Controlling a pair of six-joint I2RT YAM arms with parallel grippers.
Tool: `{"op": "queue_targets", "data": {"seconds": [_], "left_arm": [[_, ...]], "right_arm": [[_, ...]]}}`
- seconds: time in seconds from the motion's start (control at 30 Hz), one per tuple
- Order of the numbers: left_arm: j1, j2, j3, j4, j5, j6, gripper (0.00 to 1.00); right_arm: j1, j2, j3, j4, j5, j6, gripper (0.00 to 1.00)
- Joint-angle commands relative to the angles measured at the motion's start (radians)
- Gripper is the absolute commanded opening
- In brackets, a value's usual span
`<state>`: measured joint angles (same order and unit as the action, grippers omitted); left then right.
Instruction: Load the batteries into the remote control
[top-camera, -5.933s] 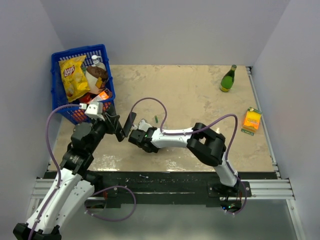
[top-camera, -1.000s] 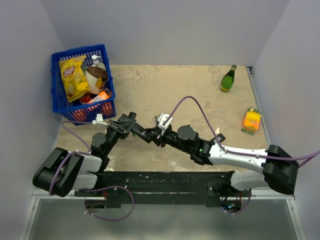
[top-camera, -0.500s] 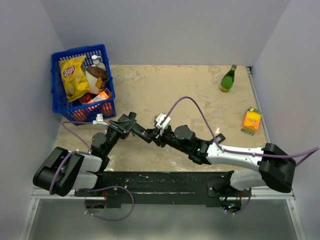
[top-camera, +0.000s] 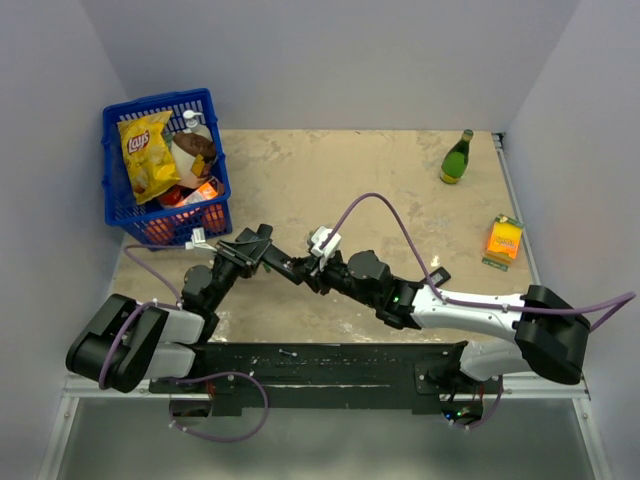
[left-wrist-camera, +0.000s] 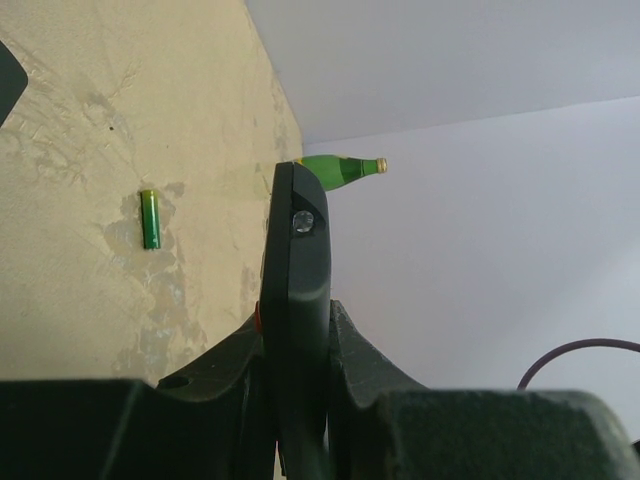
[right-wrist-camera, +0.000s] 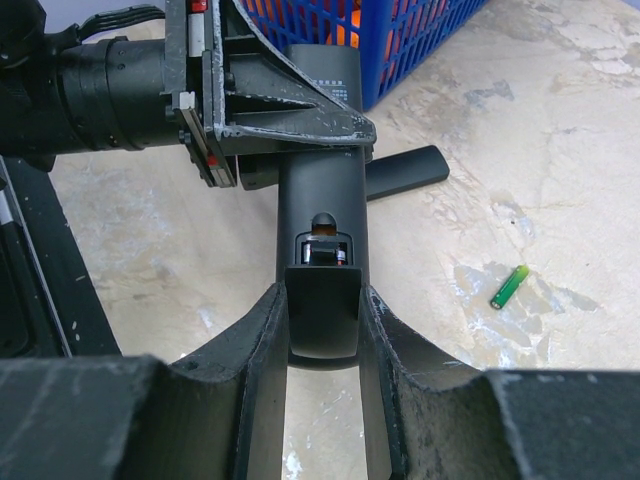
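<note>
The remote control (right-wrist-camera: 320, 195) is a long, slim bar of matte black plastic, and it is held in the air over the beige, stained table (top-camera: 350, 180), between the two arms. The left gripper (left-wrist-camera: 298, 340) is closed on its far half, with the fingers pressing the two flat faces. The right gripper (right-wrist-camera: 322, 320) is closed on the near end, narrow but not fully shut. Just above the right fingers a small compartment is open, and pale metal shines inside; how many cells are in it I cannot tell.

One battery (right-wrist-camera: 508, 286), a small glossy green cylinder, lies alone on the table, apart from the remote. One flat black rounded piece (right-wrist-camera: 405, 172) lies behind the remote, near the one blue plastic mesh basket (top-camera: 158, 100).

Compared with about six seconds ago, the left arm is now more folded, with its gripper lower, and the right arm reaches in from the right. During the last second almost nothing changes.

There is also one green glass bottle (top-camera: 457, 158) and one orange carton (top-camera: 504, 241).
</note>
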<state>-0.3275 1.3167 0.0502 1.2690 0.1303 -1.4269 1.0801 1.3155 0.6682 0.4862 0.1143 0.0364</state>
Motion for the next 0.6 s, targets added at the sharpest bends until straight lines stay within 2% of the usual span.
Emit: {"op": "queue_targets", "data": {"seconds": [0.0,0.57], "left_arm": [[0.004,0.006,-0.339,0.463,-0.014,-0.033,0.0],[0.004,0.006,-0.339,0.5,0.0,-0.063,0.0]], "right_arm": [[0.004,-0.004,0.024,0.038,0.018,0.008,0.0],[0.004,0.025,0.037,0.022,0.025,0.0,0.0]]}}
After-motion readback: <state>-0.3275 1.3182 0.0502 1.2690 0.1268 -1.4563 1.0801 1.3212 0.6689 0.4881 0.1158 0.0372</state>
